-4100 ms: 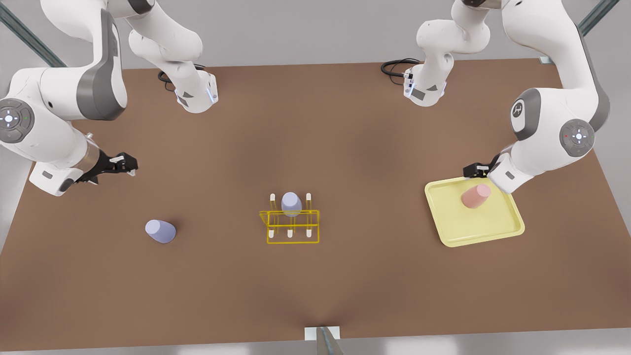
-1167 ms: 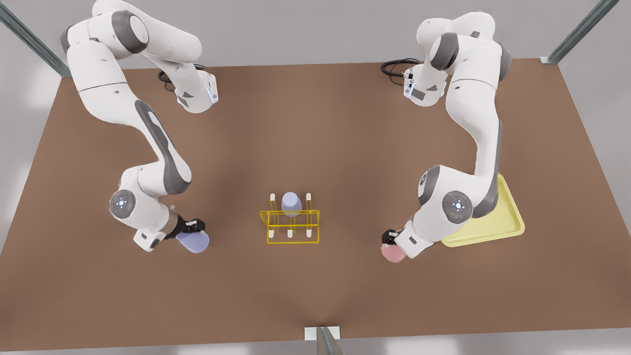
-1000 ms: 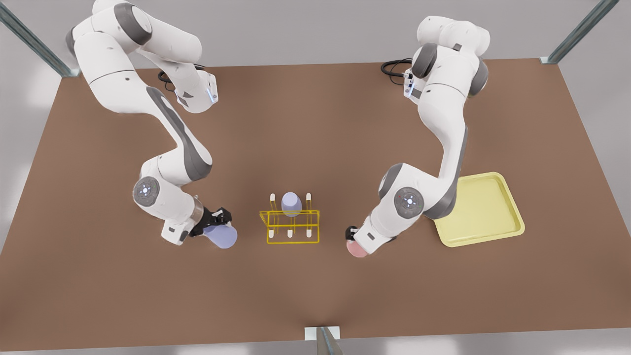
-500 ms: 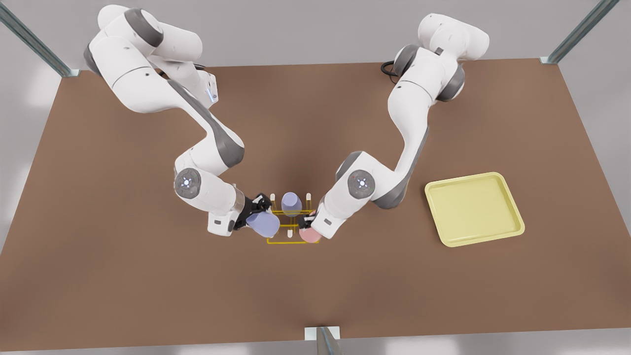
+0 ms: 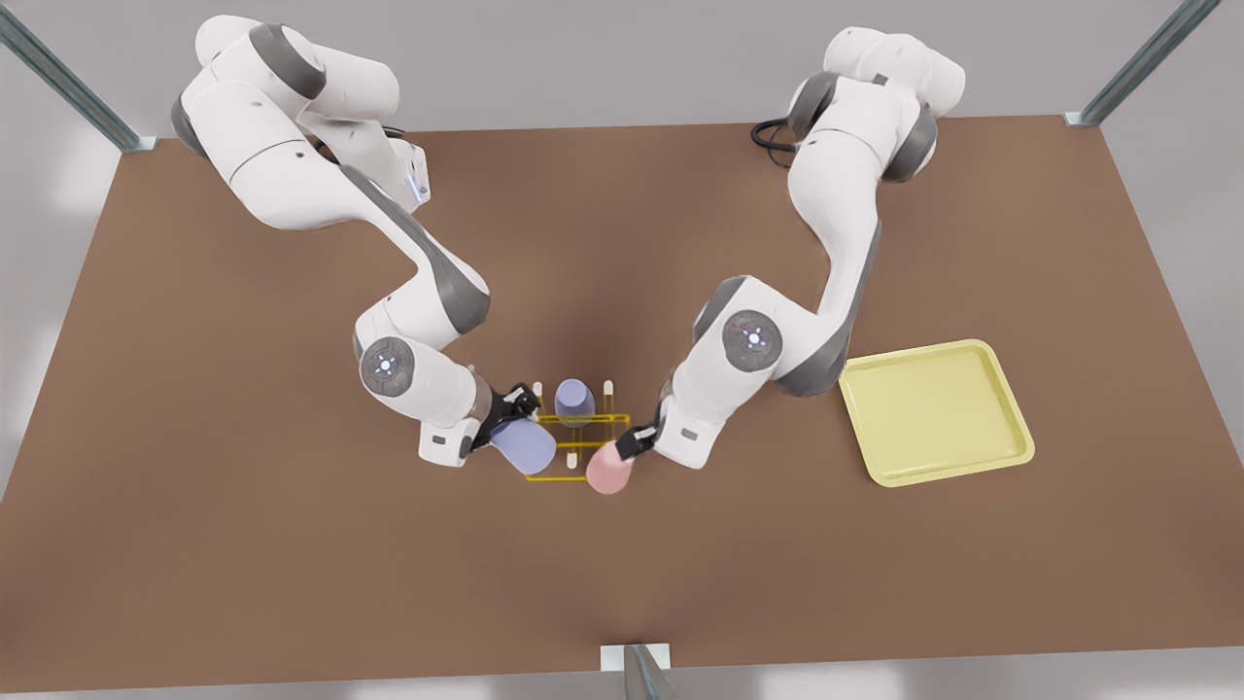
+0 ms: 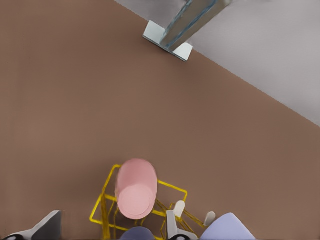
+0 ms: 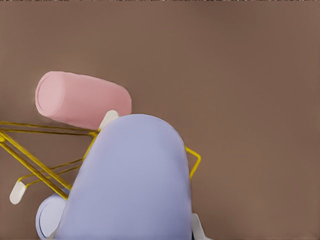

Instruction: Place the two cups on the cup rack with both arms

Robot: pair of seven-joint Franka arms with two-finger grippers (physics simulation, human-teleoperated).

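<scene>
Simulated robot test cell: bare brown table (image 5: 194, 544), grey walls, metal struts (image 5: 58, 83).

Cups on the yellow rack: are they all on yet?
Nearly. The pink cup looks set on a corner peg of the cup rack, with the left tool open beside it. The right tool holds the lavender cup tilted over the rack's other corner. It must lower that cup onto a peg and let go.

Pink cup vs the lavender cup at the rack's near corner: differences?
Colour: the pink cup is salmon, the lavender cup pale purple. Grip: the right gripper clamps the lavender cup; the left gripper is open behind the pink cup. Both are handleless, tapered and tilted at the rack.
</scene>
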